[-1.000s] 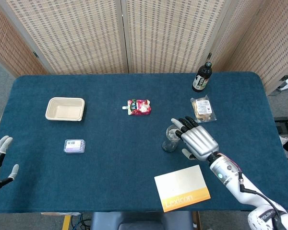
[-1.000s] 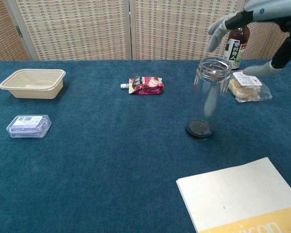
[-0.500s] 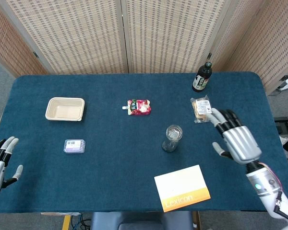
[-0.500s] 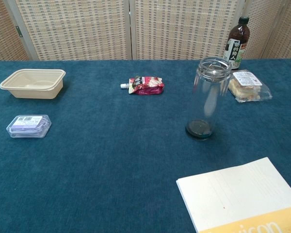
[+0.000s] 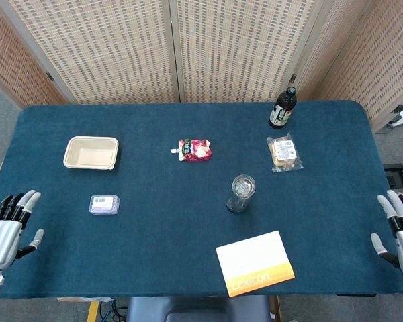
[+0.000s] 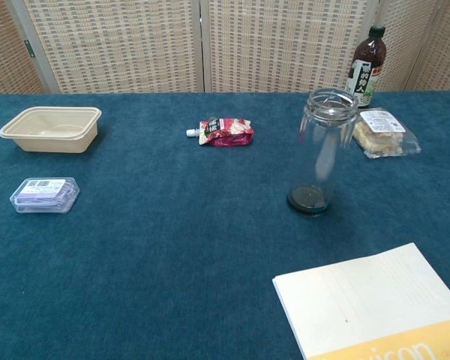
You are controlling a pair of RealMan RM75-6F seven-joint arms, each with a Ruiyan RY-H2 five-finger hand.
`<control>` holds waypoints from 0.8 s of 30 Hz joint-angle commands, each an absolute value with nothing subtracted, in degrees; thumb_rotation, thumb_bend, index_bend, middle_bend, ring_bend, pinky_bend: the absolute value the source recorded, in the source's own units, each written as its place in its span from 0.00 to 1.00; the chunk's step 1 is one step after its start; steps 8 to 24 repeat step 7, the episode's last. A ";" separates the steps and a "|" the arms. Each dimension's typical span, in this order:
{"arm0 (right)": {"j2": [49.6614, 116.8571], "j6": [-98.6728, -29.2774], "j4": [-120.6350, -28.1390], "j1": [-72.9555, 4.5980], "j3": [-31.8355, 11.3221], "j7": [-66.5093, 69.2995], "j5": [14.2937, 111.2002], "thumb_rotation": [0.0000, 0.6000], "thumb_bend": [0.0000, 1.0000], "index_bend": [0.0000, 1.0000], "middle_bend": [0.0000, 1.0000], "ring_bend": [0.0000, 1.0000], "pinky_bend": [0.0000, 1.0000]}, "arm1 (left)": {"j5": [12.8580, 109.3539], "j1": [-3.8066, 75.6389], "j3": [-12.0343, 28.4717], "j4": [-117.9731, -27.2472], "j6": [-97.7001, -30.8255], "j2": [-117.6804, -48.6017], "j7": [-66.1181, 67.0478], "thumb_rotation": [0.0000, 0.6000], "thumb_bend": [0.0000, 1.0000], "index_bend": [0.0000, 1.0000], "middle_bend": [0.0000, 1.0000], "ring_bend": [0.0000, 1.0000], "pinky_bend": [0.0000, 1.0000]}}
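My left hand (image 5: 7, 228) hangs at the table's near left corner, fingers spread, holding nothing; the small clear box with a white label (image 5: 104, 204) (image 6: 44, 194) is the nearest thing to it. My right hand (image 5: 401, 236) is at the near right edge, also spread and empty, well away from the clear upright jar (image 5: 240, 193) (image 6: 320, 152). Neither hand appears in the chest view.
On the blue table (image 5: 154, 241): a beige tray (image 5: 91, 152) (image 6: 50, 127), a red pouch (image 5: 194, 149) (image 6: 223, 131), a dark bottle (image 5: 282, 108) (image 6: 366, 65), a wrapped snack (image 5: 284, 152) (image 6: 384, 132), and a white-and-orange notebook (image 5: 255, 263) (image 6: 375, 304) at the front.
My right hand drew back from beside the jar to the table's near right edge, leaving the chest view. My left hand moved slightly down and inward at the left edge.
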State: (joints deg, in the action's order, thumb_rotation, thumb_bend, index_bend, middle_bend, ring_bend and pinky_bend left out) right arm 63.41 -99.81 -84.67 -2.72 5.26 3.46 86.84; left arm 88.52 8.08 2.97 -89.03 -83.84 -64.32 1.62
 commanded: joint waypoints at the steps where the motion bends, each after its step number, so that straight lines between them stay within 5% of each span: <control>1: 64.11 -102.24 -83.61 -0.57 4.51 4.88 87.58 1.00 0.38 0.00 0.00 0.00 0.00 | 88.39 9.17 3.02 -88.48 -82.26 -65.12 2.11 1.00 0.38 0.00 0.05 0.00 0.00; 24: 63.97 -101.84 -83.30 0.60 3.54 5.31 87.93 1.00 0.38 0.00 0.00 0.00 0.00 | 87.73 10.17 2.91 -88.18 -80.45 -65.93 2.90 1.00 0.38 0.00 0.05 0.00 0.00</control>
